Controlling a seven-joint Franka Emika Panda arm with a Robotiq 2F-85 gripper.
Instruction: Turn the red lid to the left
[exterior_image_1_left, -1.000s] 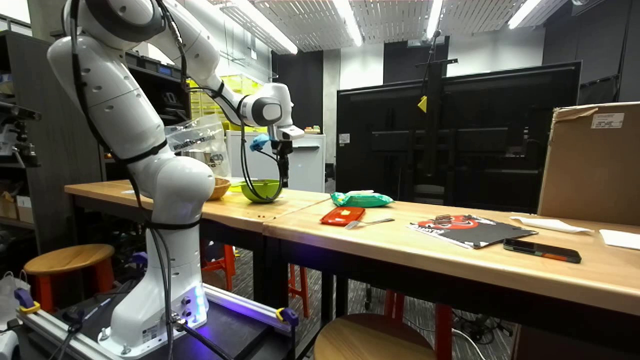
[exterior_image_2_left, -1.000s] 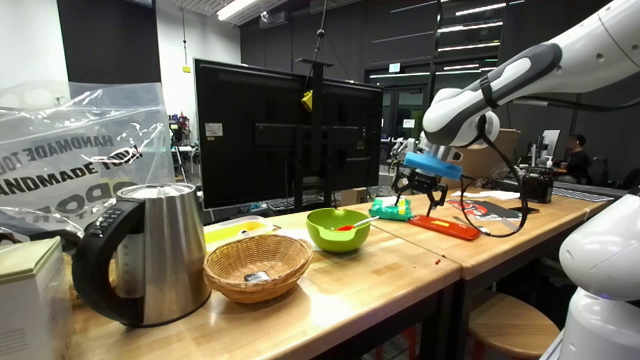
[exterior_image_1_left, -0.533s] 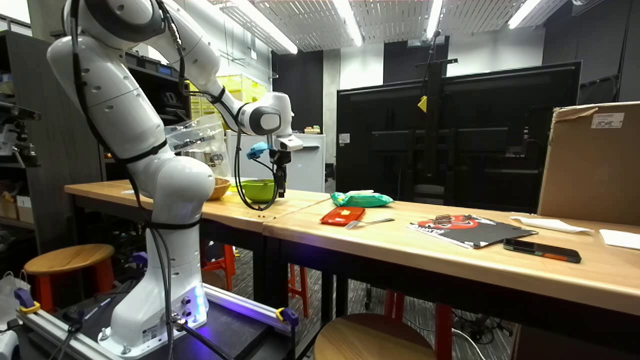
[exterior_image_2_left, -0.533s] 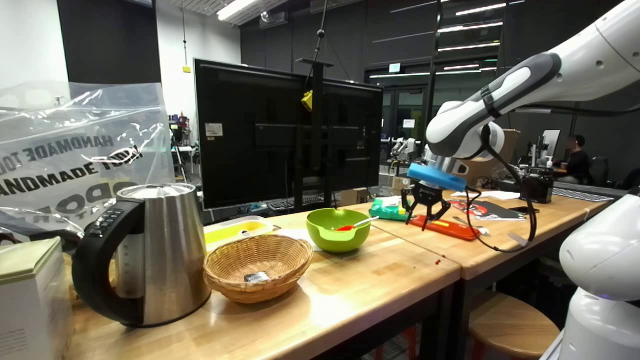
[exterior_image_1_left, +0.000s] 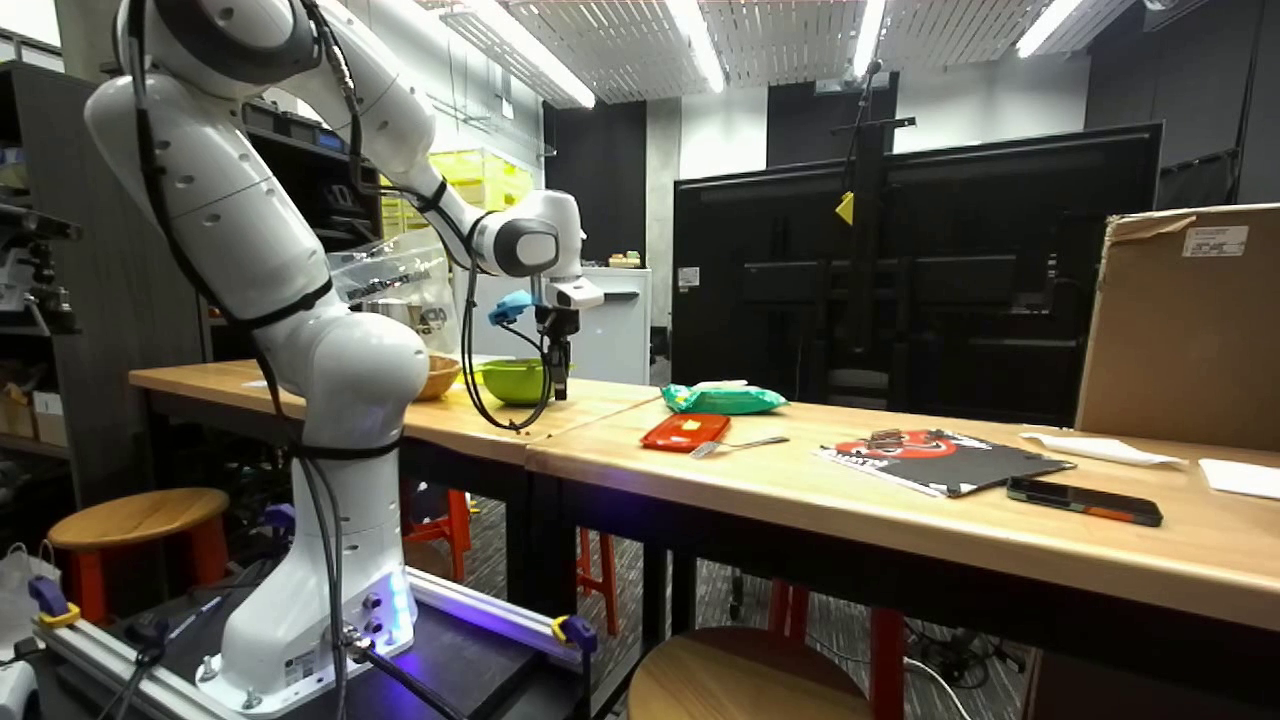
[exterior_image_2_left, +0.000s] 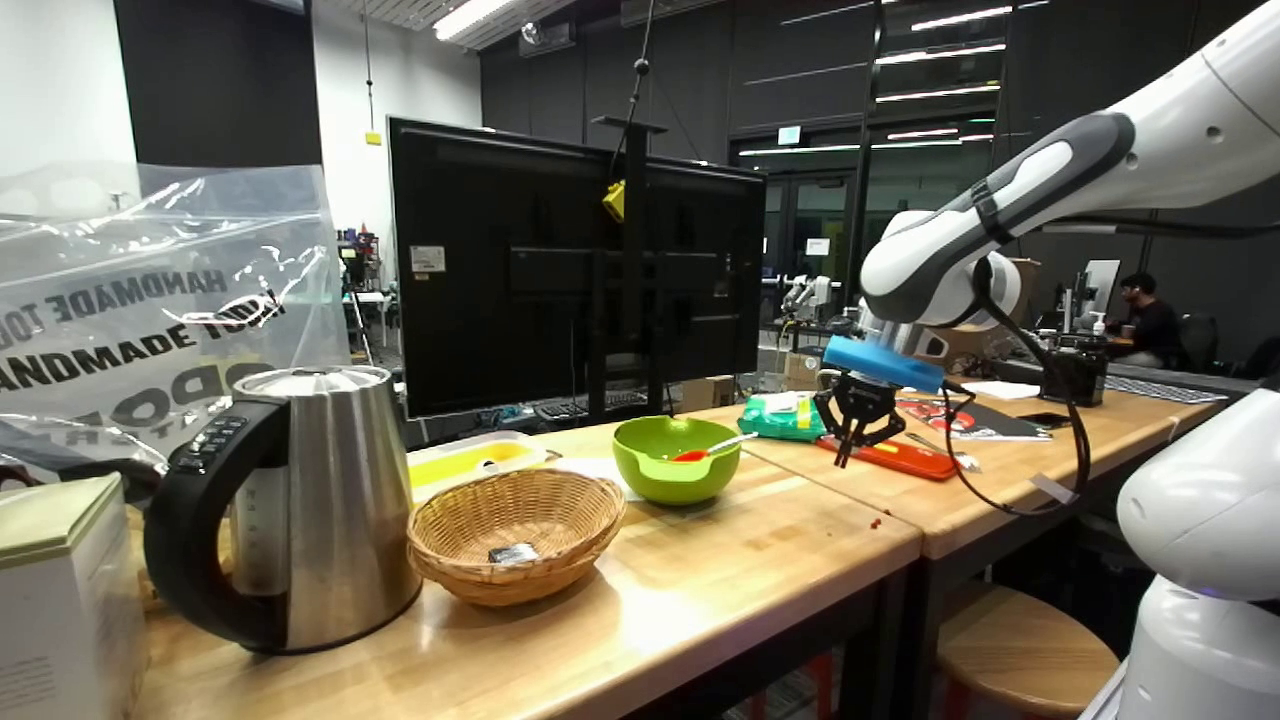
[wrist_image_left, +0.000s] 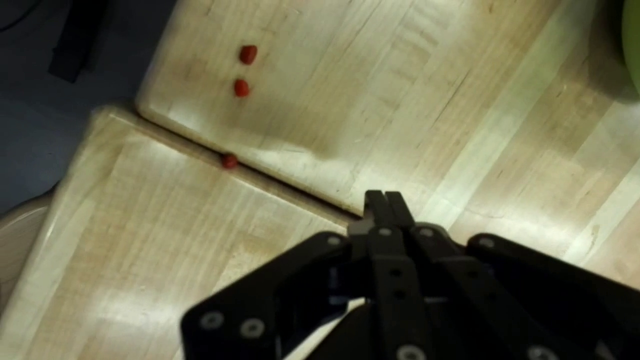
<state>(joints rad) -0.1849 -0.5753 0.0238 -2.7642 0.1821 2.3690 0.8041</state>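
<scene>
The red lid (exterior_image_1_left: 686, 432) lies flat on the table in both exterior views, with a small yellow mark on top. In an exterior view part of the red lid (exterior_image_2_left: 915, 460) is covered by my gripper (exterior_image_2_left: 842, 464). My gripper (exterior_image_1_left: 560, 397) hangs pointing down above the wood, to the left of the lid and close by the green bowl (exterior_image_1_left: 513, 384). In the wrist view the fingertips of my gripper (wrist_image_left: 382, 192) meet with nothing between them, over the seam of the two tabletops. The lid does not show in that view.
A teal-green pack (exterior_image_1_left: 725, 400) sits behind the lid and a fork (exterior_image_1_left: 740, 445) in front. Farther along are a red-and-black sheet (exterior_image_1_left: 945, 465) and a phone (exterior_image_1_left: 1085, 502). A wicker basket (exterior_image_2_left: 515, 590) and a kettle (exterior_image_2_left: 350, 500) stand beyond the bowl. Three red bits (wrist_image_left: 248, 54) dot the wood.
The gripper's fingers have come together from wide apart. The arm has lowered and drawn a little toward its base. The lid and the other things on the table have stayed put.
</scene>
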